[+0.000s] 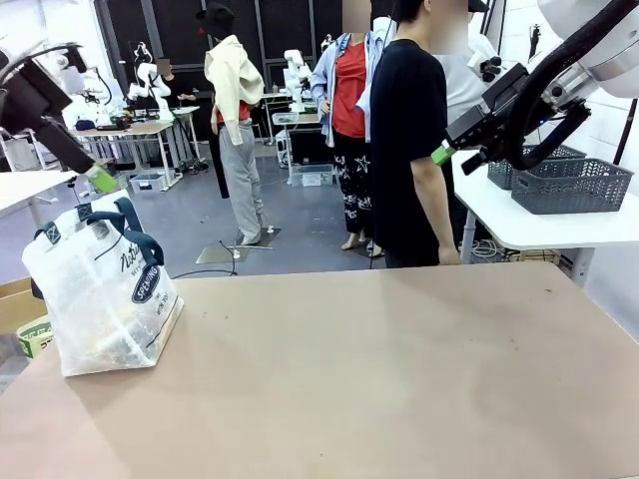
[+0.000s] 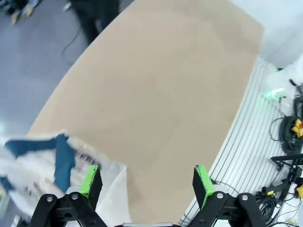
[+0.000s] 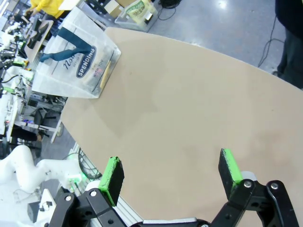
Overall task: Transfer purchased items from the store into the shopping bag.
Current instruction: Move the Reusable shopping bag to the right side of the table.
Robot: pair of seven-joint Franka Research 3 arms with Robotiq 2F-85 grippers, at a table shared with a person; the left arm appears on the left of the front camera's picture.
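the translucent clear plastic shopping bag (image 1: pixel 100 294) with dark navy strap handles and a dark oval logo stands upright at the left end of the tan rectangular table (image 1: pixel 379 369), close to the edge on the robot's left. pale packets show faintly through its lower wall, too blurred to tell apart.

the left gripper (image 1: pixel 100 180) hangs in the air just above the bag's handles, apart from them, its green pad pointing down toward the bag. in the left wrist view its 2 fingers (image 2: pixel 91 182) stand spread wide with nothing between them, and the bag (image 2: pixel 42 165) lies blurred under and beside the left finger.

the right gripper (image 1: pixel 444 153) is raised high over the table's far right side, well apart from the bag, near a person in a black shirt (image 1: pixel 409 130) standing at the far edge. in the right wrist view its fingers (image 3: pixel 112 176) are spread wide and empty over bare tabletop, with the bag (image 3: pixel 75 61) far off at the opposite end.

dark grey lattice baskets (image 1: pixel 569 183) sit on a white side table (image 1: pixel 539 225) behind the right arm.
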